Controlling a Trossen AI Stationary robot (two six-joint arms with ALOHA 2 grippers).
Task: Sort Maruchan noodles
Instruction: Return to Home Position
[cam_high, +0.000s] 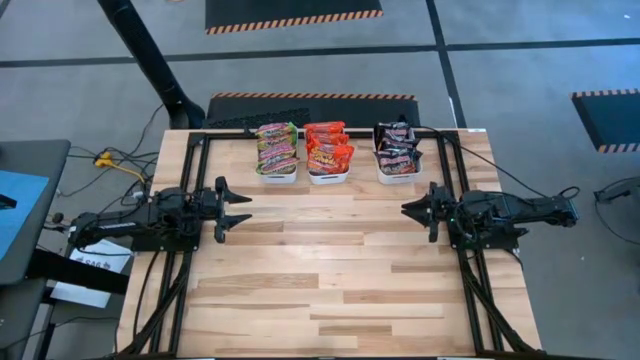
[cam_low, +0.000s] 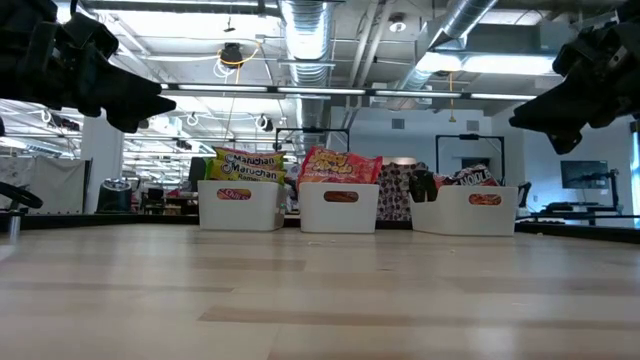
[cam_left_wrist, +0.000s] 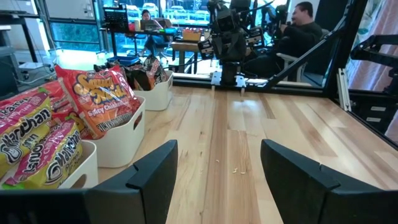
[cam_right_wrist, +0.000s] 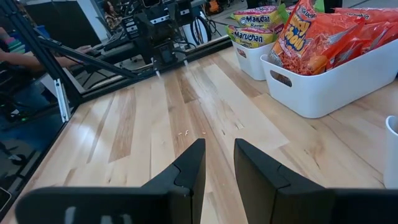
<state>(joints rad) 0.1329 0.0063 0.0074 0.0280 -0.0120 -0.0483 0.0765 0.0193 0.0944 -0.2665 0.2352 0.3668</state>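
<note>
On the surface (cam_high: 330, 290), noodles (cam_high: 326, 148) fill three bins (cam_high: 327, 181); left gripper (cam_high: 243, 208) and right gripper (cam_high: 408, 209), fingers (cam_left_wrist: 155, 177) open and empty, likely need only homing.

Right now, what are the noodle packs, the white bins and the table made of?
The Maruchan noodle packs look like thin glossy plastic film: crinkled, with bright glints. The white bins seem smooth, matte hard plastic, with rounded moulded rims and corners. The table looks like pale wood planks joined together, showing grain and seams; its light sheen suggests a varnish, though that's uncertain.
</note>
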